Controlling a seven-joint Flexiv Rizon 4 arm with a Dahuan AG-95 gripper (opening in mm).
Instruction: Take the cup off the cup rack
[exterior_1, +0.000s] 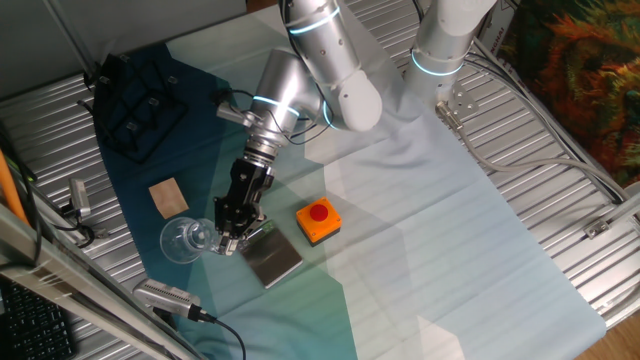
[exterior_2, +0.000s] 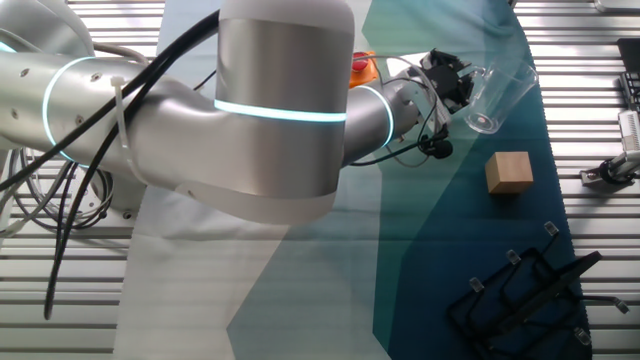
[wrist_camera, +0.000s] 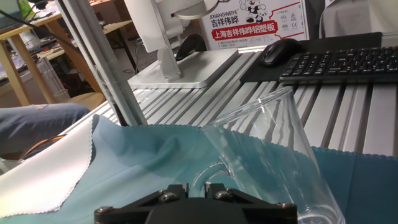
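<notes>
The clear glass cup (exterior_1: 184, 240) is off the cup rack (exterior_1: 135, 100) and is held leaning but roughly upright low over the teal cloth, mouth up. My gripper (exterior_1: 230, 238) is shut on its side handle. In the other fixed view the cup (exterior_2: 497, 93) sticks out sideways from the gripper (exterior_2: 452, 80), well away from the black rack (exterior_2: 528, 290). The hand view shows the cup (wrist_camera: 273, 149) filling the right side, its handle running down between the two black fingers of the gripper (wrist_camera: 198, 188).
A wooden block (exterior_1: 168, 197) lies between rack and cup. An orange box with a red button (exterior_1: 318, 221) and a grey metal plate (exterior_1: 272, 256) sit just right of the gripper. Cables and metal fittings (exterior_1: 170, 297) lie at the table's front edge.
</notes>
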